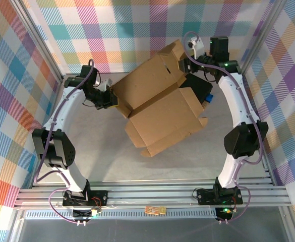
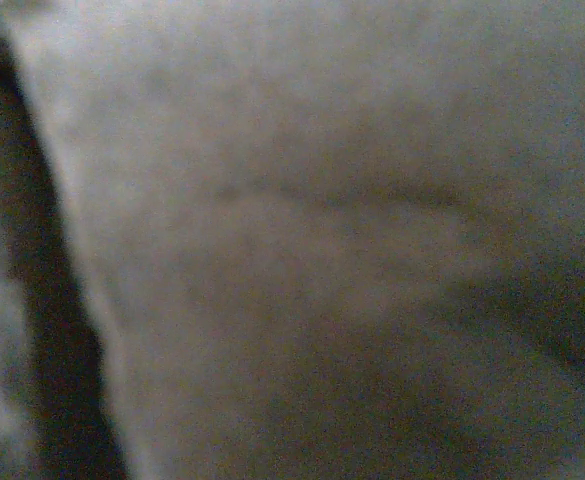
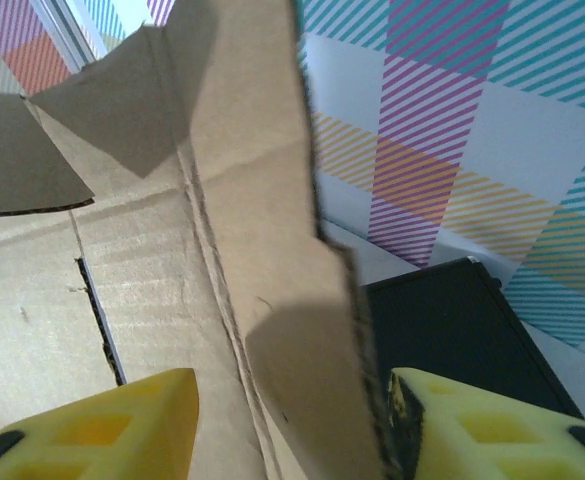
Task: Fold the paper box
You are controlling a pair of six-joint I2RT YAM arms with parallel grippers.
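Grey table (image 1: 187,161), paper box (image 1: 162,118) partly folded

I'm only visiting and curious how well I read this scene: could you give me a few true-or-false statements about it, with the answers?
1. The brown corrugated cardboard box is already folded shut. False: it lies partly open, with flaps sticking out.
2. A cardboard flap stands between the right tool's yellow fingers. True.
3. A black hard case lies next to the box. True.
4. The left tool hangs over the box's middle. False: it is at the box's left edge.
5. The walls are plain white. False: they carry a colourful checked pattern.
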